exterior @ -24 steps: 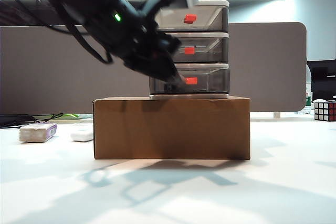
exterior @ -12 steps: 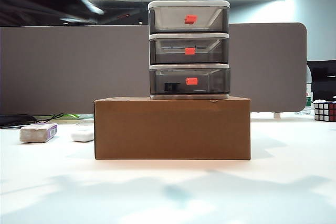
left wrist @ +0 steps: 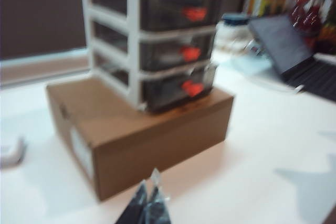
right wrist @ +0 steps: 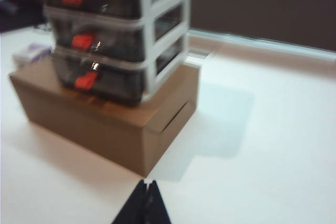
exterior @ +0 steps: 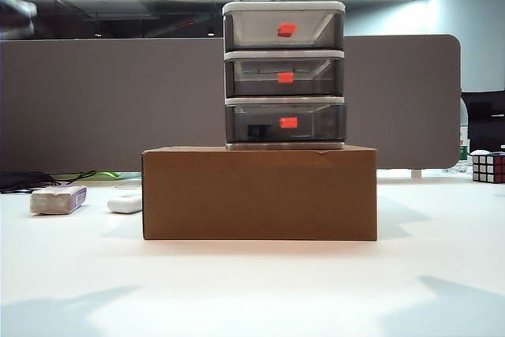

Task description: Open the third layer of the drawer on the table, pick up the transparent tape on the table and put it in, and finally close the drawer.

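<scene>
Smoky see-through plastic is showing all three tiers of the drawer (exterior: 284,74) pushed in flush, and the third layer (exterior: 286,122), the lowest and darkest, is sitting shut with its red-orange handle (exterior: 288,122) facing the exterior camera. A small dark piece is showing through its front (most likely the cutter of the transparent tape (exterior: 258,129), though the clear roll itself is too faint to make out). The unit is resting on a brown cardboard box (exterior: 259,192), which is standing on the white surface (exterior: 252,290). By this reading every step is looking finished and nothing is left. Both arms are hanging well apart from the drawer, almost wholly outside the exterior view: the left end effector (left wrist: 148,203) and the right end effector (right wrist: 146,199) are each showing fingers pressed together, pinching nothing.
</scene>
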Available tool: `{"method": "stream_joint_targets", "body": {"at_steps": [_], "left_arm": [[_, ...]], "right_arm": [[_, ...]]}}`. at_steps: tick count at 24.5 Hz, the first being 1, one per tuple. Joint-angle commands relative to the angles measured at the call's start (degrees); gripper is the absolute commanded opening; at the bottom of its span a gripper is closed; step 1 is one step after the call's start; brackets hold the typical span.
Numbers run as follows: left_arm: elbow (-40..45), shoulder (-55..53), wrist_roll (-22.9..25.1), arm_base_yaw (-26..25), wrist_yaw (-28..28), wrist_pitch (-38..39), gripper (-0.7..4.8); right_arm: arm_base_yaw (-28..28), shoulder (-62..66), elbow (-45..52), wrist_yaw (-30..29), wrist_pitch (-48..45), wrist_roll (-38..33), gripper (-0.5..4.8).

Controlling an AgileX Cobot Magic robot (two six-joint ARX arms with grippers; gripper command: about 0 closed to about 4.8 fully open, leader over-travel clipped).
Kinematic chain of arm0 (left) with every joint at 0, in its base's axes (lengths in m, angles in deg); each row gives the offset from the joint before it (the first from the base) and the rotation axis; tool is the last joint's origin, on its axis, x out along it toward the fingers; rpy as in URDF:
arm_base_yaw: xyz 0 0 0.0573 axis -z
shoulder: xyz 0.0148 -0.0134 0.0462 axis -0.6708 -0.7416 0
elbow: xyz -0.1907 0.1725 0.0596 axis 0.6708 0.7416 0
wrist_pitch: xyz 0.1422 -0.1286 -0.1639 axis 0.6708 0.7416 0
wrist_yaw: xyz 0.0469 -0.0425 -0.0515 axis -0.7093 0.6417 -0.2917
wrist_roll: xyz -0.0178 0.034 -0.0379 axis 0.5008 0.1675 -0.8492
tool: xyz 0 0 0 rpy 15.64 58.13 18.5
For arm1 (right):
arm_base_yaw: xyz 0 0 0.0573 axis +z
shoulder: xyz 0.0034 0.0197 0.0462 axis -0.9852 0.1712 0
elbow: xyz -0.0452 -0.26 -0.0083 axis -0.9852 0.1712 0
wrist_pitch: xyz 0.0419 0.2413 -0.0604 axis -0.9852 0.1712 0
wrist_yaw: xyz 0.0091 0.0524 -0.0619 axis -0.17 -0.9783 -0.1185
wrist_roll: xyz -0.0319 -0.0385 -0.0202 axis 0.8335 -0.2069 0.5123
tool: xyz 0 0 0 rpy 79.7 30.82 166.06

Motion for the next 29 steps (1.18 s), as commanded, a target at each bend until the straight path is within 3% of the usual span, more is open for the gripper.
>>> {"method": "stream_joint_targets", "body": {"at_steps": [1, 10, 11, 15, 20, 26, 29], "left_arm": [[1.70, -0.72, -0.20, -0.37, -0.55, -0.04, -0.05], [5.53, 0.09, -0.50, -0.44, -1.01, -2.40, -0.05], [5.55, 0.09, 1.44, -0.76, -1.57, -2.03, -0.05], [5.55, 0.09, 1.38, -4.94, -3.72, -0.39, -0.05], [5.55, 0.09, 1.31, -23.56, 5.75, -0.74, -0.05], [5.53, 0.09, 0.50, -45.88, 22.99, -2.03, -0.05], [5.51, 0.09, -0.50, -52.96, 25.49, -3.10, -0.05]], "right_arm": [[0.50, 1.53, 2.10, 0.22, -4.96, -0.59, -0.05], [0.81, -0.55, 12.07, 0.20, -13.97, -1.09, -0.05], [0.81, -0.55, 13.62, -0.13, -15.63, -1.09, -0.05], [0.79, -0.48, 14.95, -0.17, -16.00, -1.09, -0.05], [-1.95, -0.55, 14.95, 1.97, -16.20, 0.26, -0.05], [-9.03, -0.55, 14.95, 1.31, -17.07, 0.46, -0.05], [-12.59, -0.55, 14.95, 1.03, -17.05, 0.37, -0.05]]}}
